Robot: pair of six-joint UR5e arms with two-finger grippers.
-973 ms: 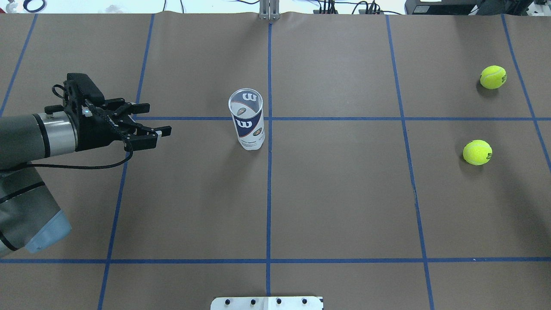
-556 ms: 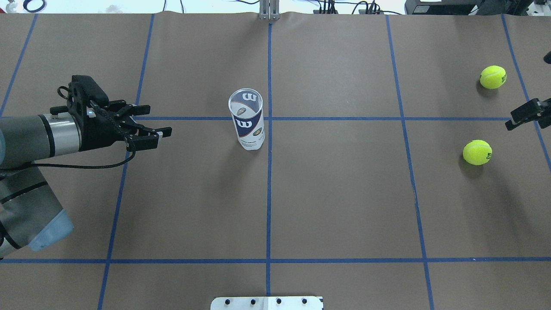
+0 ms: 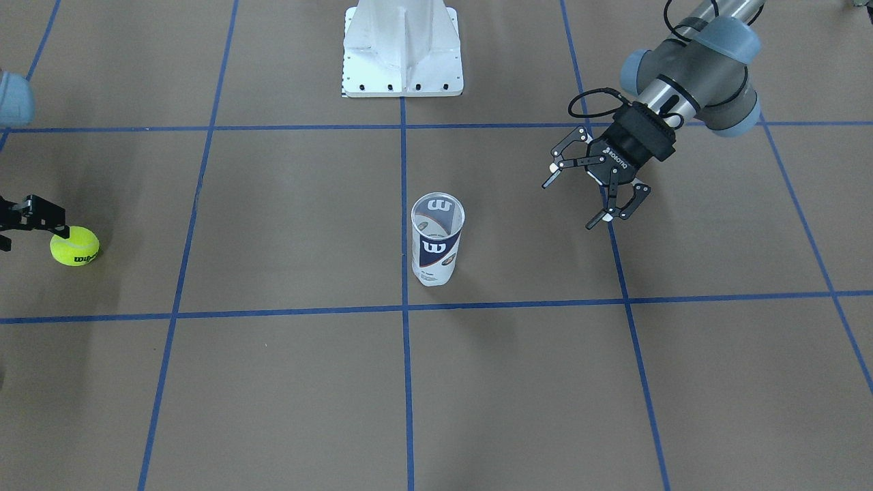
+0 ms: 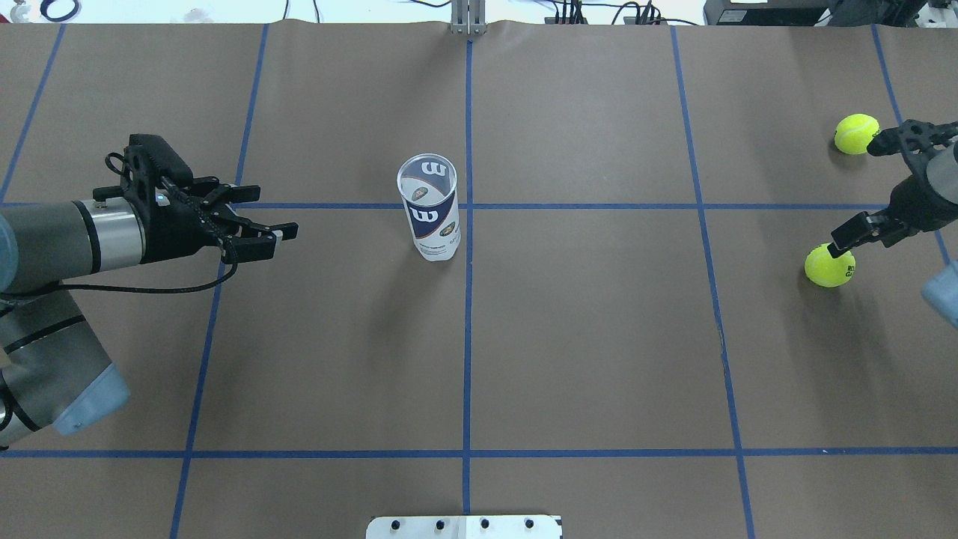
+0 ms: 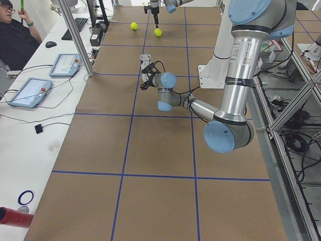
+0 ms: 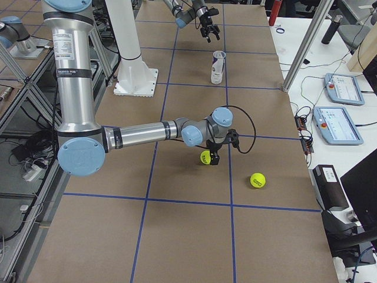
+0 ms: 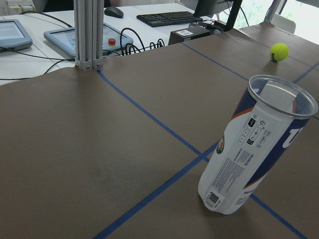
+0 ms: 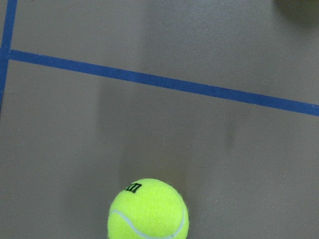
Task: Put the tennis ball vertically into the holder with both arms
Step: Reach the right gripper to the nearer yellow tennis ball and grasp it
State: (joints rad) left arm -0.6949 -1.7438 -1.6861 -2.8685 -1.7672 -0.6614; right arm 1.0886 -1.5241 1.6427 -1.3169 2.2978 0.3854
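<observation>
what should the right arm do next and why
Probably shift the right end effector over the tennis ball nearer the robot, then lower: it is open, yet the ball lies at one fingertip, not between both, and sits at the wrist view's bottom edge.

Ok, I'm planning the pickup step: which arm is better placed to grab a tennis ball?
Right. The right gripper hangs, jaws open, close beside the tennis ball, seen in its wrist view. The left gripper, also open, faces the holder, far from that ball.
</observation>
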